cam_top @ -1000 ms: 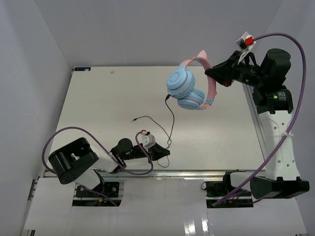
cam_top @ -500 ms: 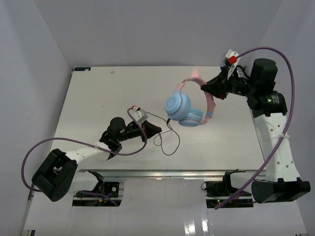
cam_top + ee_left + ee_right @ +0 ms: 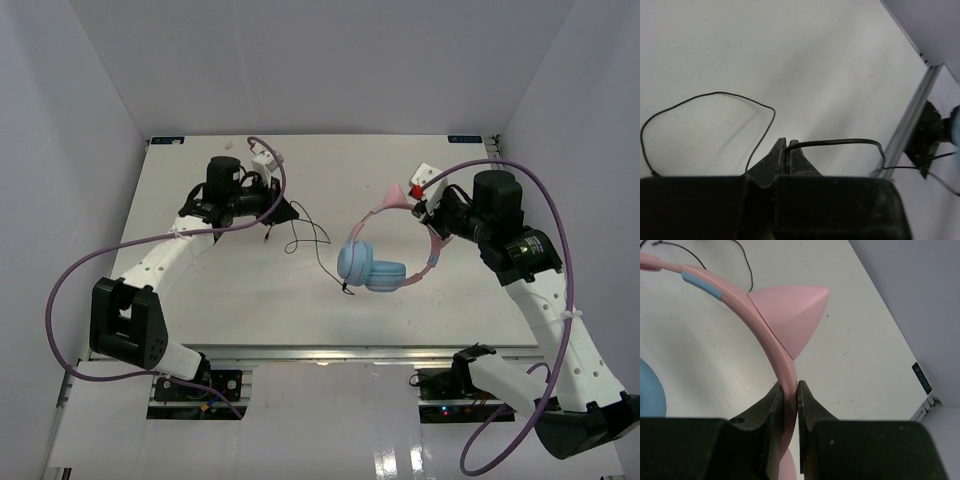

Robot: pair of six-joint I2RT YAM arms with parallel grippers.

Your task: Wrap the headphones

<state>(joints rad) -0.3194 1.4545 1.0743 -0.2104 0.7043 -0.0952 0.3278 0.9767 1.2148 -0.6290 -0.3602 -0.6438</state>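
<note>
The headphones (image 3: 372,268) have light-blue earcups and a pink headband (image 3: 385,203) with cat-ear points. They hang right of the table's middle. My right gripper (image 3: 428,213) is shut on the headband (image 3: 771,347), just below a pink ear point (image 3: 790,310); a blue earcup (image 3: 650,390) shows at the left edge. The thin black cord (image 3: 318,243) runs from the earcups up and left to my left gripper (image 3: 283,212), which is shut on the cord (image 3: 835,143). A loose loop of cord (image 3: 705,100) lies on the table beyond the left fingers.
The white table (image 3: 200,280) has a metal rail along its near edge (image 3: 330,352) and a far edge at the back wall (image 3: 300,137). Purple arm cables (image 3: 70,290) loop off both arms. The table's edge rail (image 3: 910,120) shows in the left wrist view.
My left gripper has swung from the near table edge to the back left, pulling the cord with it. My right gripper has brought the headphones down and toward the middle.
</note>
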